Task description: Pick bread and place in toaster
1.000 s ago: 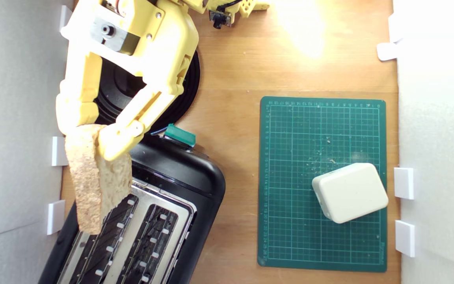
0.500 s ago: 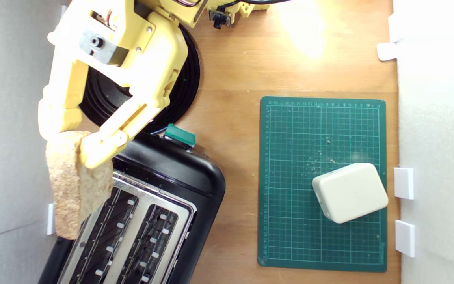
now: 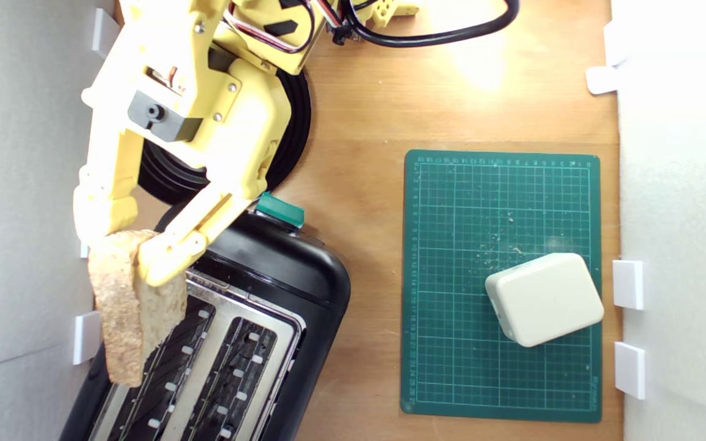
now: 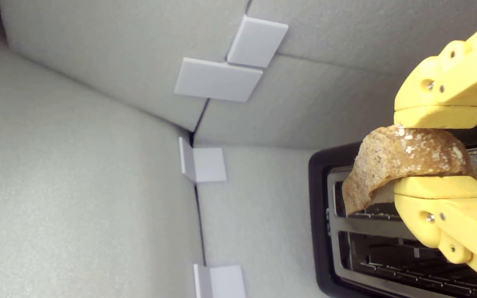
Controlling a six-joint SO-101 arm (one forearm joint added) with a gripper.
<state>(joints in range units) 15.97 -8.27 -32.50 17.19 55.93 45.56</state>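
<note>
The hand (image 3: 123,248) clamped the bread (image 3: 132,318), its long axis hanging downward over the toaster's (image 3: 279,275) outer slot; wooden worktop (image 3: 359,110), grey foam walls (image 3: 16,184).

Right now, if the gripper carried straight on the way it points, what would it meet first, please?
Probably the grey wall beyond the toaster: the gripper, shut on the bread, points more level than down, over the toaster. Height above it is unclear.

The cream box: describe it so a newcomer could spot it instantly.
Start at the dark green gridded cutting mat on the wooden table, on the exterior view's right. The cream rounded plastic box sits on the mat's edge nearest the white wall, turned askew. It is the only thing on the mat besides crumbs.
</note>
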